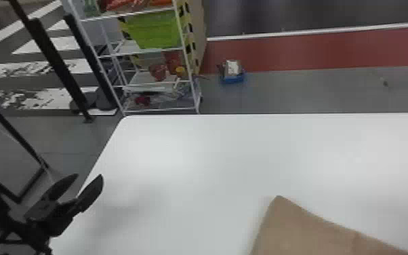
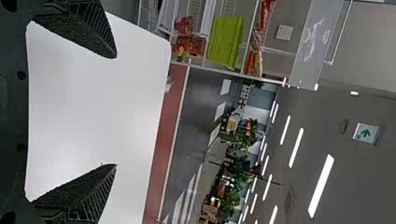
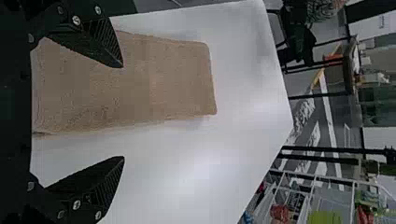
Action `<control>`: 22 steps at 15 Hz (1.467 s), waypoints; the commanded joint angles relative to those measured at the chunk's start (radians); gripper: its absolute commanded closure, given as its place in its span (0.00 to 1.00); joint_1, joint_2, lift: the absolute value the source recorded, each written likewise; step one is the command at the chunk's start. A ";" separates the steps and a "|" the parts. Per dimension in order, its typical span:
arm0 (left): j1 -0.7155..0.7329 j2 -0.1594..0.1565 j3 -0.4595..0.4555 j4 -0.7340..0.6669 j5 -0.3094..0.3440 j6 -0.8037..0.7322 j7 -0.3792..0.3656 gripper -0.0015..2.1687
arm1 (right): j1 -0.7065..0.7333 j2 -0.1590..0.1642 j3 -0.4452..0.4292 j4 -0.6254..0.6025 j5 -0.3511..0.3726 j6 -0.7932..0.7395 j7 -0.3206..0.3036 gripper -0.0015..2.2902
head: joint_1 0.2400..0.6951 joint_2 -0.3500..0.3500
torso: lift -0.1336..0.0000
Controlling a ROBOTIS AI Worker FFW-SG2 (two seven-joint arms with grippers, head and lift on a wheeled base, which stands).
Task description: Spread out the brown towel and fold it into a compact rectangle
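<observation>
**Brown towel lying flat on a white table**

Farthest left, dark posts stand on the striped floor beyond the table's left edge. The left gripper is at that same edge of the table, toward its near end; its two black fingers are spread, and the left wrist view shows a wide gap between them with nothing held. Next, past the table's far left corner, rises a white wire rack, which carries a green bin on one of its shelves. The towel rests on the near part of the table, well to the right of the table's left edge. In the head view one corner of it points toward the table's far side, and the rest runs out of the bottom edge; in the right wrist view it appears as a long, smooth rectangle with rounded corners, flat against the tabletop. A blue tray with objects in it sits on the floor beyond the table's far edge, beside a red floor strip that extends to the right. The right gripper is over the table: its fingers are set wide apart, one overlapping the towel in the right wrist view and the other seen against the white tabletop, with nothing in their grasp.
</observation>
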State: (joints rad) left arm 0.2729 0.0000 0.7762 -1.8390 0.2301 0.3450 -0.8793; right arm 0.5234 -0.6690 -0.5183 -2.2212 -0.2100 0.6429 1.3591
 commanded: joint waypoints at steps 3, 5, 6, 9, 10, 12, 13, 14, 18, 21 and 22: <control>0.000 -0.003 0.034 0.000 0.008 -0.002 -0.035 0.02 | 0.087 0.042 -0.043 -0.126 -0.017 0.722 0.008 0.10 | 1.00 0.84 | 0.07; 0.000 -0.003 0.084 -0.005 0.021 0.001 -0.066 0.02 | 0.086 0.071 -0.055 -0.130 -0.042 0.863 0.008 0.10 | 1.00 0.86 | 0.07; -0.003 -0.003 0.103 0.001 0.029 0.001 -0.078 0.02 | 0.082 0.089 -0.077 -0.135 -0.065 0.927 0.008 0.10 | 1.00 0.90 | 0.07; -0.014 -0.003 0.101 0.010 0.034 0.001 -0.098 0.02 | 0.086 0.158 -0.209 -0.169 -0.123 0.929 0.008 0.10 | 1.00 0.97 | 0.07; -0.014 -0.003 0.104 0.014 0.034 0.001 -0.102 0.02 | 0.104 0.169 -0.223 -0.175 -0.111 0.929 0.008 0.10 | 1.00 0.97 | 0.07; -0.014 -0.003 0.113 0.024 0.040 0.001 -0.119 0.02 | 0.152 0.204 -0.220 -0.181 -0.035 0.929 0.008 0.10 | 1.00 0.94 | 0.07; -0.014 -0.003 0.113 0.035 0.049 -0.002 -0.122 0.02 | 0.167 0.218 -0.215 -0.181 -0.009 0.929 0.008 0.10 | 1.00 0.93 | 0.07; -0.014 -0.003 0.113 0.050 0.055 0.001 -0.127 0.02 | 0.175 0.233 -0.207 -0.176 0.024 0.929 0.008 0.10 | 1.00 0.93 | 0.07; -0.014 -0.003 0.106 0.066 0.057 -0.002 -0.132 0.02 | 0.141 0.262 -0.140 -0.120 0.087 0.929 0.008 0.10 | 1.00 0.92 | 0.07; -0.015 -0.003 0.104 0.076 0.066 -0.005 -0.136 0.02 | 0.104 0.281 -0.098 -0.074 0.126 0.929 0.008 0.10 | 1.00 0.92 | 0.07; -0.014 -0.003 0.103 0.076 0.066 -0.005 -0.139 0.02 | 0.099 0.282 -0.083 -0.068 0.150 0.929 0.008 0.10 | 1.00 0.92 | 0.07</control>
State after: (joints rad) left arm 0.2586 0.0000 0.8804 -1.7644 0.2946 0.3401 -1.0167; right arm 0.6311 -0.3895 -0.6220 -2.2998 -0.0867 1.5579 1.3591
